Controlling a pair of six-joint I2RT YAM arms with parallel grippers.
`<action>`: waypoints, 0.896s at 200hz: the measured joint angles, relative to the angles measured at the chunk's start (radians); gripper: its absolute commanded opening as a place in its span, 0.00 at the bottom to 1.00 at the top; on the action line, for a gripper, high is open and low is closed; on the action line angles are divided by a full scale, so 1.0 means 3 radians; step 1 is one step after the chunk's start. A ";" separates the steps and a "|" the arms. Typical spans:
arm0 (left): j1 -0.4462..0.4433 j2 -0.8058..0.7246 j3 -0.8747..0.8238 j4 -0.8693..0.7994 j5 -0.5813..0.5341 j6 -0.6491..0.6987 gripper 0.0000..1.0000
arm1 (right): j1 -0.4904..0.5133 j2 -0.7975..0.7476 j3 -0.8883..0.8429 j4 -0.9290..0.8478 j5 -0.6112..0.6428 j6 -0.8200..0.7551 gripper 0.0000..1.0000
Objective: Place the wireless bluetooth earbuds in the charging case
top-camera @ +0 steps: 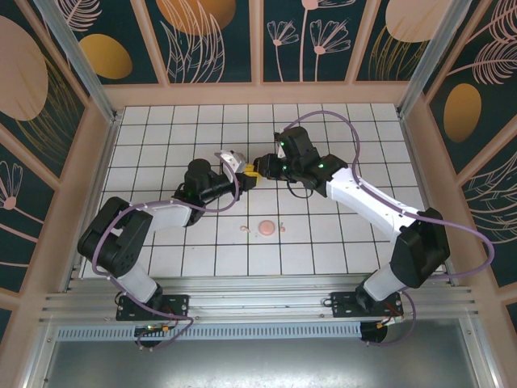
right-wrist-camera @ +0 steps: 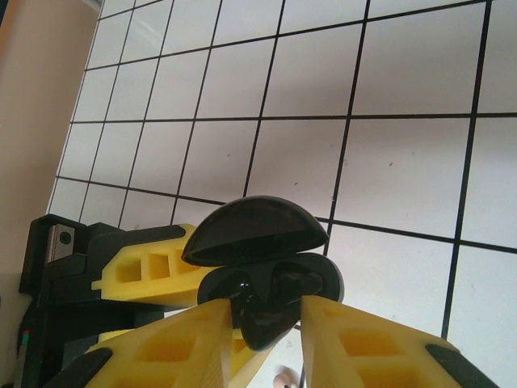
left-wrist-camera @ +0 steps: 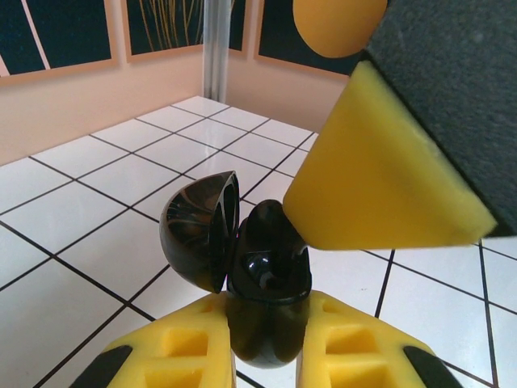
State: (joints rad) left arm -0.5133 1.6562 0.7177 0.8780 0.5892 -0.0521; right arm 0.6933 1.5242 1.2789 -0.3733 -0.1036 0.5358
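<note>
My left claw (left-wrist-camera: 271,311) is clenched on the open black charging case (left-wrist-camera: 266,267), holding it above the middle of the bench (top-camera: 145,162). My right claw (right-wrist-camera: 265,311) has a black earbud (right-wrist-camera: 260,325) between its fingertips at the case's mouth. I cannot tell whether it is gripping the earbud or loose around it.

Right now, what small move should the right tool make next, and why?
Probably nudge the black earbud a little deeper into the black charging case. The left tool grips the case's base with its lid swung open, and the right tool straddles the earbud at the opening, where it seems to stand proud of its well. How far it is seated is unclear.
</note>
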 measured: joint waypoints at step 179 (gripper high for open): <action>-0.0001 -0.0003 0.0000 0.0029 0.0084 -0.0014 0.05 | -0.0470 -0.0500 -0.0441 0.0534 -0.0874 0.0048 0.40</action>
State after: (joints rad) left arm -0.5137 1.6554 0.7177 0.8867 0.6144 -0.0563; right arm 0.5522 1.3743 1.1465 -0.2131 -0.3656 0.5503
